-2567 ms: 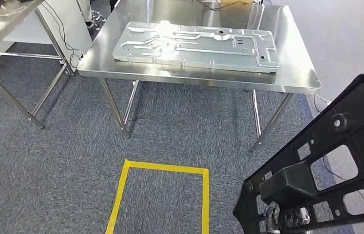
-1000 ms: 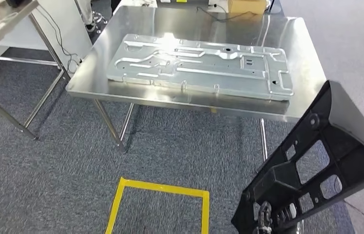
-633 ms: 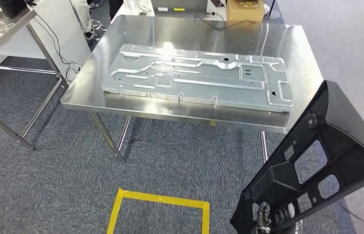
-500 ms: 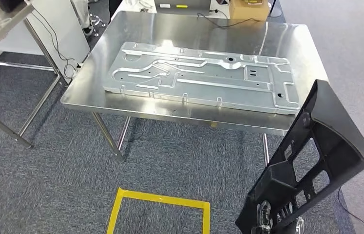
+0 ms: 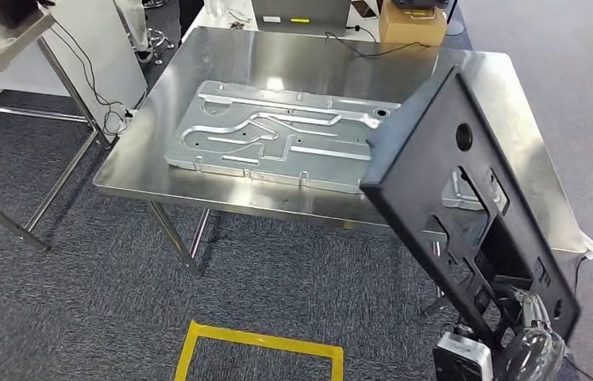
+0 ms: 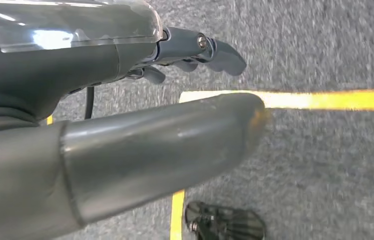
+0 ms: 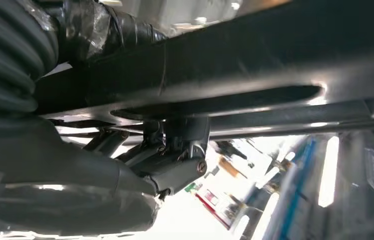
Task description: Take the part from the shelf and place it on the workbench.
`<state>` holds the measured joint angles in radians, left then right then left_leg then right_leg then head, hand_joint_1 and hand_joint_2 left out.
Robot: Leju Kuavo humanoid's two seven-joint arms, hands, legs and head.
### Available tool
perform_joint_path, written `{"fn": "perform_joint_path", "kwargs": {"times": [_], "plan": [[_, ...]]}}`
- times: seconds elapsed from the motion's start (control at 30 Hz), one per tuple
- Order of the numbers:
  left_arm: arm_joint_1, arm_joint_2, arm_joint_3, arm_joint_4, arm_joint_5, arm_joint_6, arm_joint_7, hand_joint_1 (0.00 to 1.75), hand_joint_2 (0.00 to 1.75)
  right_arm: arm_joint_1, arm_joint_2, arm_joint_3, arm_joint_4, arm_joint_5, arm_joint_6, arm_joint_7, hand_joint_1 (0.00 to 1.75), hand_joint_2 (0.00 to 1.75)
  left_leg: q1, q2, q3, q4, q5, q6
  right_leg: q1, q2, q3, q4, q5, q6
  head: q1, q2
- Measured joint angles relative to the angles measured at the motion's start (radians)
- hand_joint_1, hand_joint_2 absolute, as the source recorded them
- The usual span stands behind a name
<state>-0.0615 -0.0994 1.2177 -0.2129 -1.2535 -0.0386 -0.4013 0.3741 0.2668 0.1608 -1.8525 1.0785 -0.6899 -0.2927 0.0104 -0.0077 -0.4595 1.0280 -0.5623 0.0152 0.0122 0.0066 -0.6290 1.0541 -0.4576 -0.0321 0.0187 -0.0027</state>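
Workbench (image 5: 221, 59): a steel table carrying a flat stamped metal plate (image 5: 269, 139).
Part (image 5: 436, 159): a black plastic frame with cutouts, tilted, its upper end over the workbench's right side and covering one end of the plate.
Right hand (image 7: 139, 165): fingers (image 7: 179, 145) wrapped around a bar of the part, gripping it from below.
Left hand (image 6: 124, 100): empty, over grey carpet with yellow tape (image 6: 325, 100); fingers (image 6: 215, 50) slightly curled, apart from the thumb.
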Motion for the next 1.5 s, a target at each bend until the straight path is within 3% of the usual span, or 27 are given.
{"fn": "perform_joint_path", "kwargs": {"times": [0.07,0.1,0.17,0.2,0.23,0.27,0.33,0.4,0.5,0.6,0.67,0.73,0.77,0.8,0.83,0.9,0.97,1.0,1.1,1.17,1.23,1.27,1.3,1.33,1.4,1.47,1.5], "plan": [[-0.002,0.001,-0.003,0.0,-0.003,-0.002,0.0,0.0,0.0,-0.02,-0.001,0.002,0.0,0.028,-0.001,0.012,1.75,1.75,0.0,0.001,-0.003,0.033,-0.011,-0.008,-0.007,-0.001,0.029,-0.018,-0.003,-0.009,0.0,0.0],[-0.004,0.002,-0.004,0.0,-0.004,-0.002,0.0,0.0,0.0,-0.028,-0.002,0.004,0.0,0.032,-0.002,0.015,1.75,1.75,0.002,0.002,-0.023,0.072,-0.032,-0.013,-0.01,-0.003,0.041,-0.023,-0.006,-0.012,0.0,0.0],[-0.006,0.006,-0.005,0.0,-0.004,-0.002,0.0,0.0,0.0,-0.04,-0.003,0.006,0.0,0.035,-0.002,0.018,1.75,1.75,0.003,0.002,-0.093,0.182,-0.086,-0.022,-0.01,-0.005,0.054,-0.026,-0.017,-0.016,0.0,0.0],[-0.005,0.008,-0.005,0.0,-0.004,-0.002,0.0,0.0,0.0,-0.043,-0.003,0.007,0.001,0.035,-0.002,0.019,1.75,1.75,0.003,0.002,-0.129,0.226,-0.102,-0.027,-0.01,-0.004,0.059,-0.025,-0.024,-0.016,0.0,0.0],[-0.004,0.01,-0.006,0.0,-0.003,-0.002,0.0,0.0,0.0,-0.044,-0.004,0.007,0.002,0.035,-0.002,0.02,1.75,1.75,0.003,0.002,-0.153,0.243,-0.096,-0.028,-0.011,-0.004,0.067,-0.025,-0.031,-0.014,0.0,0.0],[-0.003,0.011,-0.006,0.0,-0.004,-0.002,0.0,0.0,0.0,-0.044,-0.004,0.007,0.002,0.035,-0.002,0.021,1.75,1.75,0.004,0.002,-0.161,0.225,-0.068,-0.028,-0.012,-0.003,0.076,-0.025,-0.038,-0.012,0.0,0.0],[-0.001,0.012,-0.006,0.0,-0.004,-0.002,0.0,0.0,0.0,-0.047,-0.004,0.007,0.002,0.035,-0.002,0.023,1.75,1.75,0.003,0.003,-0.135,0.112,0.03,-0.024,-0.014,-0.003,0.1,-0.025,-0.055,-0.005,0.0,0.0],[-0.001,0.014,-0.008,0.0,-0.003,-0.002,0.0,0.0,0.0,-0.051,-0.004,0.008,0.003,0.035,-0.002,0.023,1.75,1.75,-0.002,0.006,-0.112,0.022,0.069,-0.017,-0.014,-0.004,0.113,-0.024,-0.068,0.005,0.0,0.0],[0.001,0.016,-0.013,0.0,-0.005,-0.002,0.0,0.0,0.0,-0.054,-0.005,0.009,0.003,0.053,-0.003,0.027,1.75,1.75,-0.008,0.008,-0.111,0.005,0.068,0.003,-0.012,-0.003,0.117,-0.016,-0.072,0.023,-0.001,0.0],[0.001,0.015,-0.019,0.0,-0.017,-0.004,0.001,0.0,0.0,-0.069,-0.01,0.01,0.007,0.177,-0.006,0.071,1.75,1.75,-0.003,0.006,-0.09,-0.004,0.071,0.018,-0.013,-0.004,0.109,0.016,-0.087,0.034,-0.001,0.0],[-0.003,0.016,-0.023,0.0,-0.025,-0.007,0.002,0.0,0.0,-0.094,-0.02,0.013,0.017,0.274,-0.007,0.12,1.75,1.75,0.0,0.006,-0.077,-0.009,0.068,0.027,-0.017,-0.004,0.059,0.107,-0.128,0.043,0.0,0.0],[-0.006,0.016,-0.025,0.0,-0.029,-0.009,0.004,0.0,0.0,-0.114,-0.033,0.018,0.031,0.31,-0.007,0.159,1.75,1.75,-0.001,0.005,-0.07,-0.009,0.06,0.03,-0.02,-0.005,-0.022,0.22,-0.165,0.05,0.0,0.0],[-0.006,0.016,-0.025,0.0,-0.03,-0.01,0.005,0.0,0.0,-0.122,-0.04,0.022,0.04,0.32,-0.006,0.181,1.75,1.75,-0.001,0.004,-0.065,-0.009,0.055,0.029,-0.02,-0.005,-0.05,0.247,-0.163,0.051,0.0,0.0],[-0.005,0.016,-0.027,0.0,-0.033,-0.011,0.007,0.0,0.0,-0.132,-0.052,0.027,0.05,0.334,-0.002,0.212,1.75,1.75,-0.002,0.003,-0.058,-0.009,0.049,0.029,-0.019,-0.005,-0.064,0.242,-0.141,0.05,0.0,0.0],[-0.005,0.016,-0.029,0.0,-0.037,-0.013,0.008,0.0,0.0,-0.146,-0.066,0.034,0.063,0.349,0.005,0.247,1.75,1.75,-0.003,0.002,-0.048,-0.01,0.042,0.027,-0.018,-0.005,-0.058,0.202,-0.1,0.047,0.0,0.0],[-0.007,0.016,-0.035,0.0,-0.047,-0.018,0.008,0.0,0.0,-0.19,-0.102,0.05,0.099,0.373,0.028,0.319,1.75,1.75,-0.005,0.002,-0.03,-0.011,0.029,0.025,-0.01,-0.005,-0.024,0.082,-0.015,0.029,-0.001,0.0],[-0.012,0.015,-0.043,0.001,-0.055,-0.023,0.008,0.0,0.0,-0.239,-0.135,0.061,0.144,0.379,0.052,0.364,1.75,1.75,-0.003,0.002,-0.025,-0.017,0.02,0.017,0.004,-0.004,-0.004,0.011,-0.001,0.008,-0.001,0.0],[-0.014,0.014,-0.047,0.001,-0.059,-0.025,0.008,0.0,0.0,-0.264,-0.15,0.064,0.167,0.378,0.065,0.379,1.75,1.75,-0.002,0.003,-0.022,-0.014,0.022,0.011,0.008,-0.003,-0.002,0.002,-0.008,0.0,-0.001,0.0],[-0.017,0.018,-0.053,0.001,-0.067,-0.029,0.007,0.0,0.0,-0.34,-0.186,0.067,0.242,0.375,0.113,0.41,1.75,1.75,-0.005,0.005,-0.012,0.014,0.019,-0.003,0.0,0.0,0.031,-0.031,0.01,-0.011,-0.001,0.0],[-0.021,0.02,-0.058,0.001,-0.073,-0.033,0.006,0.0,0.0,-0.391,-0.206,0.067,0.292,0.378,0.143,0.421,1.75,1.75,-0.003,0.004,-0.046,0.082,-0.019,-0.008,-0.007,-0.002,0.049,-0.039,0.006,-0.015,-0.001,0.0],[-0.024,0.023,-0.064,0.001,-0.077,-0.035,0.006,0.0,0.0,-0.432,-0.224,0.066,0.338,0.385,0.17,0.429,1.75,1.75,0.001,0.004,-0.123,0.194,-0.067,-0.017,-0.009,-0.003,0.055,-0.038,-0.003,-0.017,-0.002,0.0],[-0.024,0.025,-0.066,0.001,-0.078,-0.035,0.007,0.0,0.0,-0.448,-0.233,0.066,0.36,0.391,0.186,0.433,1.75,1.75,0.004,0.005,-0.16,0.235,-0.077,-0.022,-0.01,-0.002,0.058,-0.037,-0.008,-0.015,-0.002,0.0],[-0.023,0.026,-0.068,0.001,-0.079,-0.036,0.008,0.0,0.0,-0.462,-0.241,0.066,0.382,0.396,0.204,0.437,1.75,1.75,0.006,0.005,-0.181,0.244,-0.065,-0.027,-0.012,-0.002,0.062,-0.035,-0.015,-0.013,-0.002,0.0],[-0.022,0.026,-0.07,0.001,-0.08,-0.037,0.008,0.0,0.0,-0.476,-0.248,0.066,0.404,0.402,0.221,0.44,1.75,1.75,0.008,0.005,-0.185,0.217,-0.031,-0.031,-0.015,-0.001,0.069,-0.033,-0.022,-0.009,-0.002,0.0],[-0.022,0.027,-0.071,0.001,-0.081,-0.039,0.008,0.0,0.0,-0.505,-0.261,0.066,0.45,0.406,0.243,0.444,1.75,1.75,0.013,0.006,-0.163,0.106,0.064,-0.036,-0.02,0.0,0.084,-0.027,-0.039,0.001,-0.002,0.0],[-0.023,0.028,-0.072,0.002,-0.082,-0.039,0.009,0.0,0.0,-0.533,-0.271,0.066,0.488,0.401,0.257,0.444,1.75,1.75,0.01,0.007,-0.148,0.026,0.1,-0.032,-0.02,0.0,0.088,-0.021,-0.051,0.013,-0.002,0.0],[-0.023,0.029,-0.073,0.002,-0.083,-0.039,0.009,0.0,0.0,-0.544,-0.278,0.066,0.506,0.394,0.264,0.443,1.75,1.75,0.007,0.006,-0.148,0.019,0.097,-0.025,-0.018,0.0,0.086,-0.02,-0.055,0.019,-0.002,0.0]]}}
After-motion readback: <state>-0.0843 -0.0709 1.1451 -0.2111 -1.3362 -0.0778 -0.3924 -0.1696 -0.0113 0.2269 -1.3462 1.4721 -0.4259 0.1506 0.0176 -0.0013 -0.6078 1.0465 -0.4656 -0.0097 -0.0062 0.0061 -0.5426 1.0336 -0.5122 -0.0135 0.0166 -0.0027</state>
